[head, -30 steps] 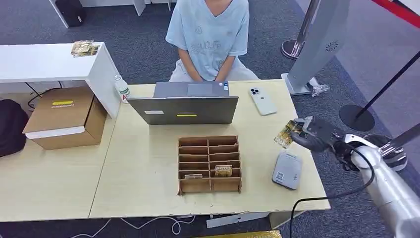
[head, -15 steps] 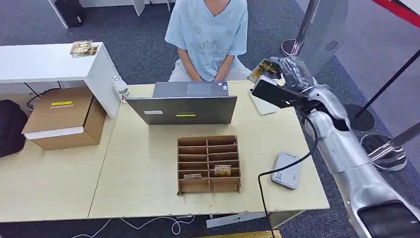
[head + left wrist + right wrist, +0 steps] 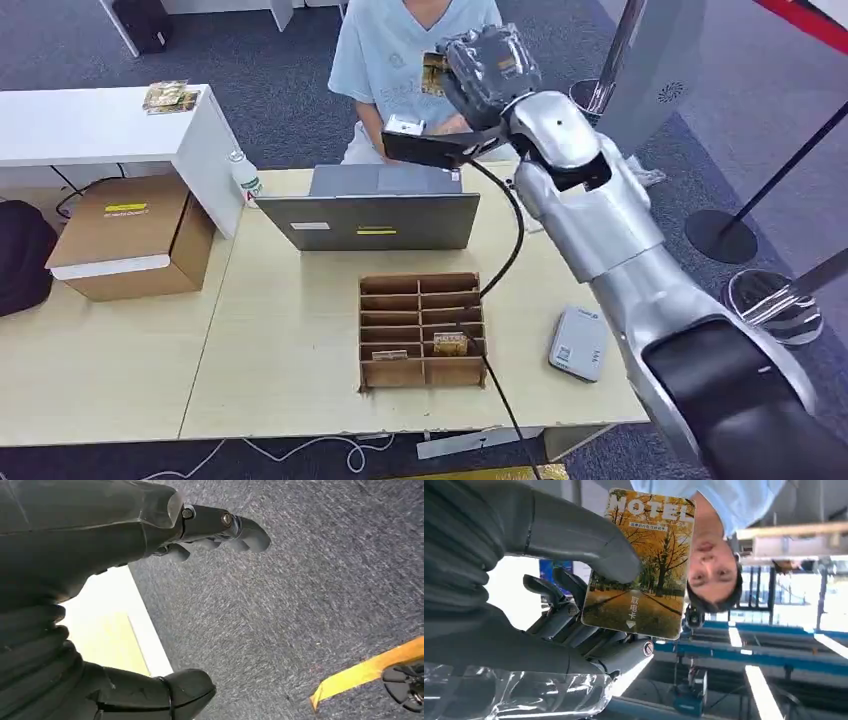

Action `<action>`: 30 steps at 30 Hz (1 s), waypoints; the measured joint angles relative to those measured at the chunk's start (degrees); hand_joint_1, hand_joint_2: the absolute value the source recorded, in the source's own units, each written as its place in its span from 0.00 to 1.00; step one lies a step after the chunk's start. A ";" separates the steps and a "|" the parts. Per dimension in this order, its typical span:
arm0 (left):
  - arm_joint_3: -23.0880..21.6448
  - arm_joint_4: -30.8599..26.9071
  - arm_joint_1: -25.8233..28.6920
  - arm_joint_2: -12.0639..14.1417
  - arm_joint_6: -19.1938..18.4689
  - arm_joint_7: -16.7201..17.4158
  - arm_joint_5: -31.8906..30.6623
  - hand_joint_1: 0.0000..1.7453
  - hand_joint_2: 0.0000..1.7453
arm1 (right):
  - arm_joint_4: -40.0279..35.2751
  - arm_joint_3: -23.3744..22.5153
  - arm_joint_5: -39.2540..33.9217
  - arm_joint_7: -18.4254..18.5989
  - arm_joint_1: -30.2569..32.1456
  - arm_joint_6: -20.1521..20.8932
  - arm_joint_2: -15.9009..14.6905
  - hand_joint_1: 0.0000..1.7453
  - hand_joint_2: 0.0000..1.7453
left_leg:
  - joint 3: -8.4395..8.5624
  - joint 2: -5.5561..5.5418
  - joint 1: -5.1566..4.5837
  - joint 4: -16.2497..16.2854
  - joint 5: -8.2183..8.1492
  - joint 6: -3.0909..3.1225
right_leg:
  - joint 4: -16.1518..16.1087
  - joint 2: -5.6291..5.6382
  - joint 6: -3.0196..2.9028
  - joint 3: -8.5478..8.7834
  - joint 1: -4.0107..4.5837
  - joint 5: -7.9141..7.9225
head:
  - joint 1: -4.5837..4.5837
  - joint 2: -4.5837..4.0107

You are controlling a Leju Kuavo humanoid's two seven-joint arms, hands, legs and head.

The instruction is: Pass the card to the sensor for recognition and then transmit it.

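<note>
My right hand (image 3: pixel 485 65) is raised high over the far edge of the table (image 3: pixel 290 330), in front of the seated person (image 3: pixel 400 60). It pinches a hotel card (image 3: pixel 434 72) that stands upright. In the right wrist view the thumb (image 3: pixel 589 540) presses the card (image 3: pixel 641 562), an autumn tree picture, against the fingers behind it, with the person beyond. The grey card sensor (image 3: pixel 578 343) lies flat near the table's right front, far below that hand. My left hand (image 3: pixel 100 540) hangs beside the table edge over carpet, fingers apart, holding nothing.
A brown slotted card organizer (image 3: pixel 423 330) holding two cards stands mid-table, behind it an open laptop (image 3: pixel 372 210). My arm's black cable (image 3: pixel 500 260) dangles across the table. A cardboard box (image 3: pixel 130 235), bottle (image 3: pixel 246 180) and white counter (image 3: pixel 100 125) sit left; stanchion bases (image 3: pixel 720 235) right.
My right arm has swung from low over the table's right side, near the sensor, up and to the left until the card is held in front of the person. The card stays in the hand.
</note>
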 joint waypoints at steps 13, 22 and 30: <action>0.04 0.00 0.00 0.09 -0.39 -0.68 -0.92 0.00 1.00 | 17.18 1.20 -0.70 2.05 -7.77 4.70 6.01 1.00 1.00 | 0.01 0.01 -0.01 0.00 0.00 0.00 | -0.01 0.01 0.00 -0.01 -0.01 0.00 | -0.02 0.00; 0.11 0.00 0.01 0.09 -0.92 -1.05 -1.25 0.00 1.00 | 23.43 -2.28 -2.43 3.82 -9.46 6.29 7.10 1.00 1.00 | 0.01 0.02 -0.01 0.01 0.00 0.00 | 0.00 0.02 -0.02 -0.01 -0.01 0.02 | 0.00 0.00; 0.09 0.00 0.00 0.07 -0.94 -1.20 -1.92 0.00 1.00 | 25.79 -4.37 -2.08 4.24 -10.48 7.50 7.65 1.00 1.00 | 0.02 0.02 0.00 0.01 0.00 0.00 | 0.00 0.02 -0.02 -0.02 0.00 0.02 | -0.02 0.00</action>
